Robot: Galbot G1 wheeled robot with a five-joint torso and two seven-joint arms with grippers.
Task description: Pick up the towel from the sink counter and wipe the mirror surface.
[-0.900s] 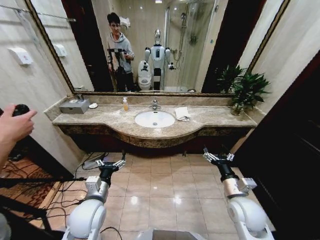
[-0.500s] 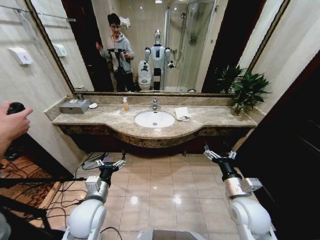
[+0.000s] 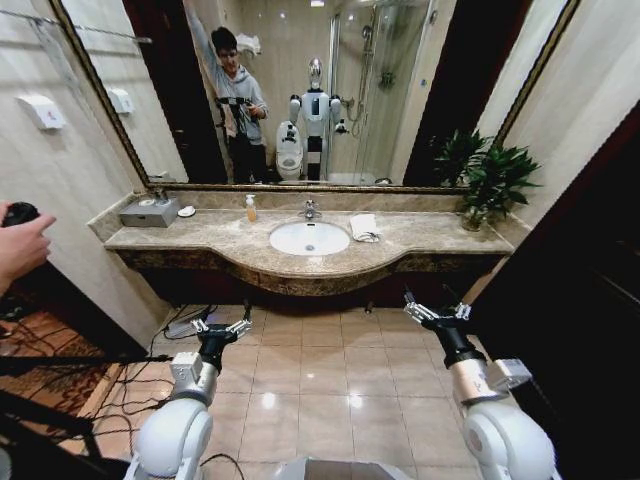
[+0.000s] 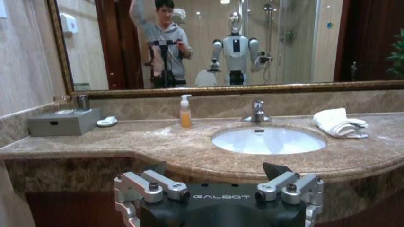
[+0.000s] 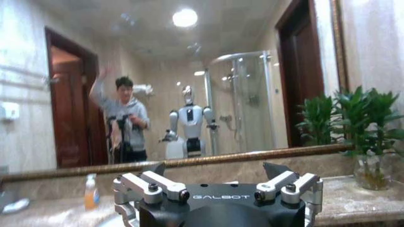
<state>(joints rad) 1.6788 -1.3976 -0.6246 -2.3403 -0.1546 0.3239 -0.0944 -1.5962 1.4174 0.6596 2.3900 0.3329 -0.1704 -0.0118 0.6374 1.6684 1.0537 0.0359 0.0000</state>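
Two grippers are held higher than the counter top, well short of the counter [image 3: 400, 240], and neither touches anything. The left gripper [image 3: 220, 327] sits ahead of its arm on the robot's left, jaws spread wide and empty; the left wrist view shows its fingertips [image 4: 158, 168] apart, with the counter's curved front between them. The right gripper [image 3: 433, 312] stands on the robot's right, a little nearer the counter's edge, jaws likewise wide and holding nothing; its lower body is cut off at the edge of the right wrist view.

The towel [image 3: 364, 226] lies folded on the counter just right of the oval basin [image 3: 310, 238], near the back ledge. Something thin and dark sits at its front edge, but what it is cannot be made out. In the left wrist view the towel [image 4: 338, 123] shows as a soft white bundle beside the basin, untouched.

Behind the basin stands the chrome faucet [image 3: 310, 209], and to its left a small soap bottle [image 3: 250, 208] with amber liquid. Farther left are a grey box [image 3: 149, 211] and a small white dish [image 3: 186, 211] just beside it. A potted plant [image 3: 492, 180] fills the counter's right end, its pot partly hidden by leaves.

The mirror [image 3: 400, 90] runs the whole length of the counter; its top and upper corners are cut off in the head view. A person's hand [image 3: 22, 245] holding a dark object enters at the left edge, apart from the task's things.
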